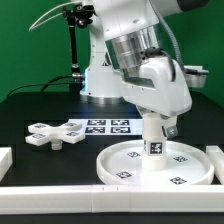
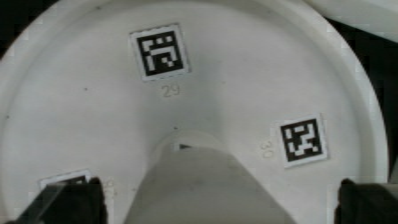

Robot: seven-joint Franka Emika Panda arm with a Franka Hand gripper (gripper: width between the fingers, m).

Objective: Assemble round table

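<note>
1. Exterior view: the leg (image 1: pixel 155 150) stands upright at the middle of the round disc (image 1: pixel 118 168), which lies flat on the table, and the gripper (image 1: pixel 155 133) straddles the leg's top.
2. From the wrist view, dark fingers (image 2: pixel 63 198) flank the leg; they do not pinch it but stand just off it.
3. I judge the step to be fixing the leg into the disc.
4. The cross-shaped base (image 1: pixel 55 133) lies apart, beside the marker board (image 1: pixel 108 125), not yet fitted.
5. Next, the leg probably needs holding plumb while it is turned home.
</note>
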